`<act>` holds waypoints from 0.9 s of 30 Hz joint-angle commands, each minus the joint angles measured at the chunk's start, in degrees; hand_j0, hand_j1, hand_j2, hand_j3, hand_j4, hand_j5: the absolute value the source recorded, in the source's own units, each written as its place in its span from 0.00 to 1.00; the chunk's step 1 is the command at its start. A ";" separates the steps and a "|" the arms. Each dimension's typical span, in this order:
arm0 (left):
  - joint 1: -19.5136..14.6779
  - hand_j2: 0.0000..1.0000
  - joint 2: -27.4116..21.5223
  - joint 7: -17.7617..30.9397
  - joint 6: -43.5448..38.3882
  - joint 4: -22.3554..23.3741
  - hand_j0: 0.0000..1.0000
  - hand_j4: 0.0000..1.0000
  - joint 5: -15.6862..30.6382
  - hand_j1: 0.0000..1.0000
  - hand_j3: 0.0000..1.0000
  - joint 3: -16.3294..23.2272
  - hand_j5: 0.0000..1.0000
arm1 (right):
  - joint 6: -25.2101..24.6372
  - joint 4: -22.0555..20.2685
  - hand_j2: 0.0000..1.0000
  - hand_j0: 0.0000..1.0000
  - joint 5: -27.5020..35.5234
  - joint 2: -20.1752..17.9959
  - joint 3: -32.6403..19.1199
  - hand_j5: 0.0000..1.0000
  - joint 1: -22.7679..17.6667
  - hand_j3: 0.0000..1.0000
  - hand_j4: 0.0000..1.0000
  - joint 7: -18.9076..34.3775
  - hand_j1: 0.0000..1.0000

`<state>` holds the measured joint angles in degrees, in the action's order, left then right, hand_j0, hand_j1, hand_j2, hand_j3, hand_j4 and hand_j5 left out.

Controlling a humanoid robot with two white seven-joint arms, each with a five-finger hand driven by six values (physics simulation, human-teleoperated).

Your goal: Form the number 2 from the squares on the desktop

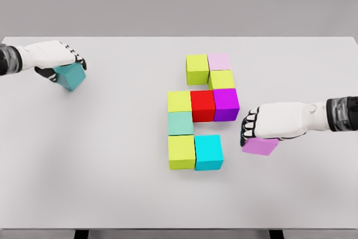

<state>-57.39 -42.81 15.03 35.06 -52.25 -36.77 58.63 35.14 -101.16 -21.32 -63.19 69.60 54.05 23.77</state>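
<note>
Several coloured cubes form a stepped figure mid-table: a lime cube and pale pink cube on top, a lime cube below, then a yellow-green, red and purple cube in a row, a mint cube, and a lime and cyan cube at the bottom. My right hand is shut on a violet cube just right of the cyan one. My left hand is shut on a teal cube at the far left.
The white table spans the view, its front edge near the bottom of the picture and its back edge against a grey wall.
</note>
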 commanded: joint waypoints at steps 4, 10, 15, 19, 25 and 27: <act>-0.35 0.69 2.38 -0.09 -0.06 0.75 0.69 0.69 0.20 0.69 0.69 -0.53 0.69 | -0.14 0.00 0.94 0.94 0.32 -0.01 0.09 0.94 0.00 0.94 0.94 0.05 0.94; -1.23 0.70 4.93 0.00 -0.06 1.36 0.70 0.70 0.20 0.70 0.70 -0.71 0.70 | -0.14 0.00 0.96 0.96 0.32 -0.71 0.01 0.96 -0.09 0.96 0.96 -0.04 0.96; -2.11 0.70 7.57 0.00 -0.06 2.86 0.70 0.70 0.20 0.70 0.70 -1.15 0.70 | -0.14 0.35 0.99 0.99 1.02 -4.57 -3.15 0.99 -0.09 0.99 0.99 -0.56 0.99; -2.64 0.70 9.68 0.09 -0.06 3.65 0.70 0.70 0.20 0.70 0.70 -1.50 0.70 | -0.14 0.96 0.99 0.99 5.68 -9.06 -8.25 0.99 -0.09 0.99 0.99 -0.56 0.99; -3.60 0.70 11.79 0.09 -0.06 3.65 0.70 0.70 0.20 0.70 0.70 -1.76 0.70 | -0.14 2.55 0.99 0.99 8.14 -10.99 -20.38 0.99 -7.38 0.99 0.99 -0.12 0.99; -3.69 0.70 12.49 0.09 -0.06 3.65 0.70 0.70 0.20 0.70 0.70 -1.76 0.70 | -0.14 2.46 0.99 0.99 8.23 -12.48 -21.09 0.99 -8.26 0.99 0.99 -0.21 0.99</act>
<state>-61.17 -31.07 15.14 35.08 -48.63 -36.83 57.04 35.09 -98.81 -13.77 -74.63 51.02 46.05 23.52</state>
